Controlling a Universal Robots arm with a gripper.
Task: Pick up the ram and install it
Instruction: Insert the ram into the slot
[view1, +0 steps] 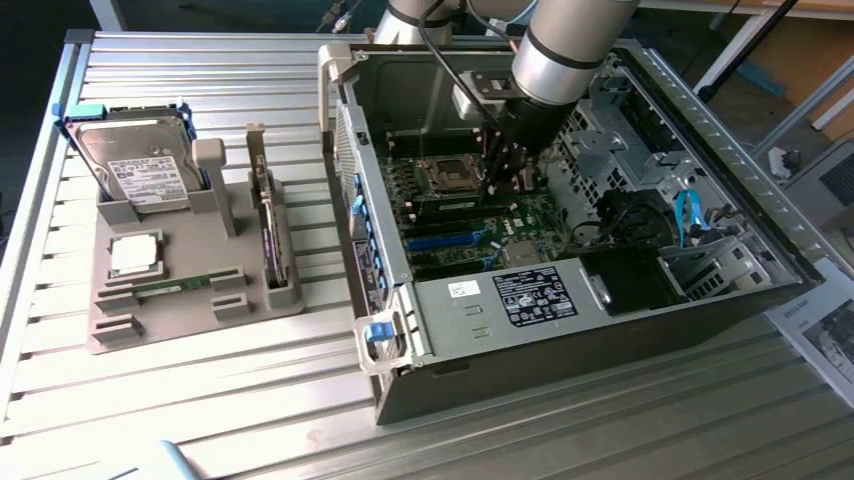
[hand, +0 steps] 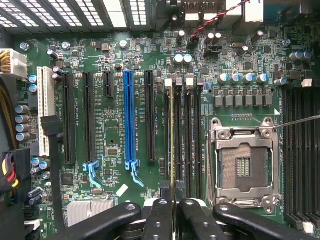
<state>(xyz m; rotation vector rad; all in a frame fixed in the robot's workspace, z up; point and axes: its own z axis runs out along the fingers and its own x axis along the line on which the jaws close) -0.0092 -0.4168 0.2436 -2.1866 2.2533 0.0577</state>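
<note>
In the wrist view my gripper (hand: 172, 204) is shut on the ram (hand: 172, 135), which I see edge-on as a thin yellowish line between the two black fingers (hand: 157, 217). The stick runs along the outermost of several black memory slots (hand: 186, 140) beside the open silver processor socket (hand: 245, 165). Whether its edge sits in the slot or just above it, I cannot tell. In the exterior view the gripper (view1: 507, 172) reaches straight down into the open computer case (view1: 587, 290), over the green motherboard (view1: 467, 225) next to the socket.
A blue expansion slot (hand: 129, 120) and black ones lie beside the memory slots. Case walls and cables surround the arm. On the exterior view's left, a grey holder (view1: 187, 300) carries a hard drive (view1: 140, 165), a square silver chip (view1: 134, 255), an upright dark card (view1: 271, 235) and a green stick (view1: 171, 289).
</note>
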